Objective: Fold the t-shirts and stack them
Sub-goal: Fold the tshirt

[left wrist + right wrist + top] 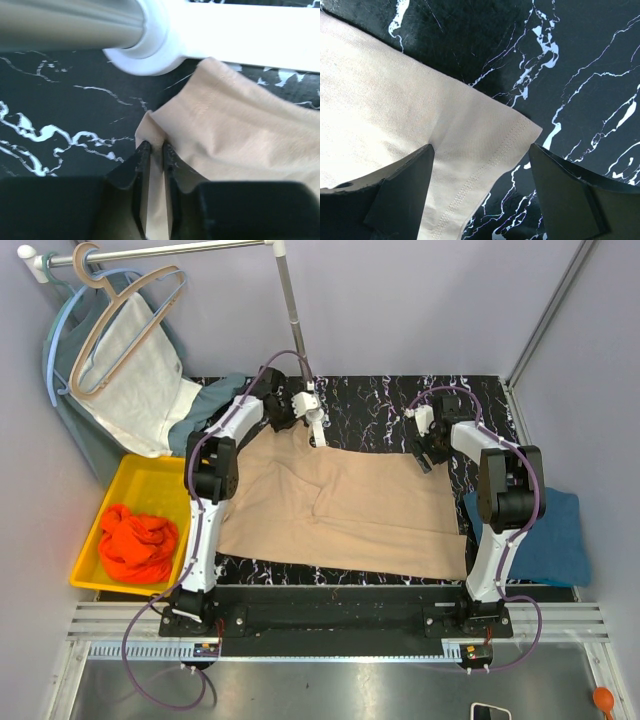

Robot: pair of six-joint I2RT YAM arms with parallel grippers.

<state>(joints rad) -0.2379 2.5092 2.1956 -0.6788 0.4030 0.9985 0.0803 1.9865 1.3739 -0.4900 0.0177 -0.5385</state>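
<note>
The beige-tan t-shirt (340, 505) lies spread across the black marble table. My left gripper (317, 435) is at its far left corner, shut on a pinch of the beige fabric (156, 150) beside the white rack foot. My right gripper (428, 458) is open, its jaws wide apart over the shirt's far right corner (485, 135), one finger (405, 195) above the cloth, the other above bare table. The dark teal-blue t-shirt (545, 535) lies folded at the right edge. The orange-red t-shirt (137, 542) is crumpled in the yellow bin.
A yellow bin (150, 480) stands at the left. A clothes rack pole (290, 300) rises behind the table, its white foot (150, 45) close to my left fingers. A white cloth and a grey-green garment hang on hangers (130, 350) at the back left.
</note>
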